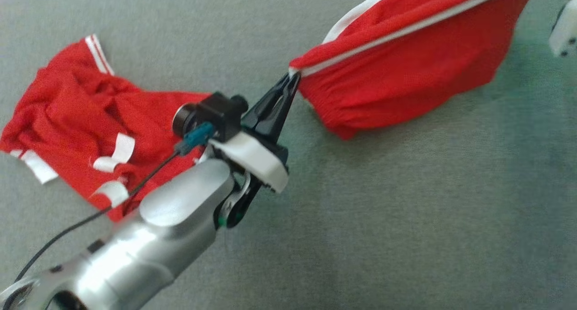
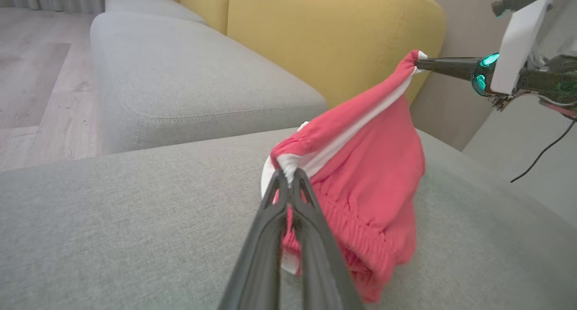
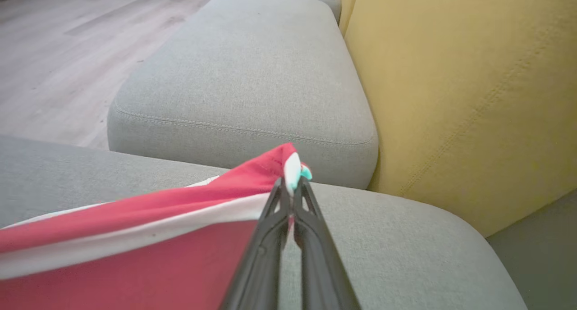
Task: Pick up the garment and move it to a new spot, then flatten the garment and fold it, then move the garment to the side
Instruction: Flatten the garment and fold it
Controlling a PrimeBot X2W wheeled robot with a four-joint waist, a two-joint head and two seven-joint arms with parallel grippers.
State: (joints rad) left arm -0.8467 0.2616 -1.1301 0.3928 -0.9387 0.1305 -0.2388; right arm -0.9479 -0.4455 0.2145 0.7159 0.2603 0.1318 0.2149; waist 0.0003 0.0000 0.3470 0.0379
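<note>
While the left tool was clenched on one waistband end of the red shorts, head view showed them stretched over the grey sofa seat, with a second red garment crumpled at the left. Left wrist view: shorts hung between both tools, the right tool pinching the far leg-hem corner, and a yellow backrest behind. Right wrist view: right tool clamped on the white-trimmed corner, fabric trailing left.
</note>
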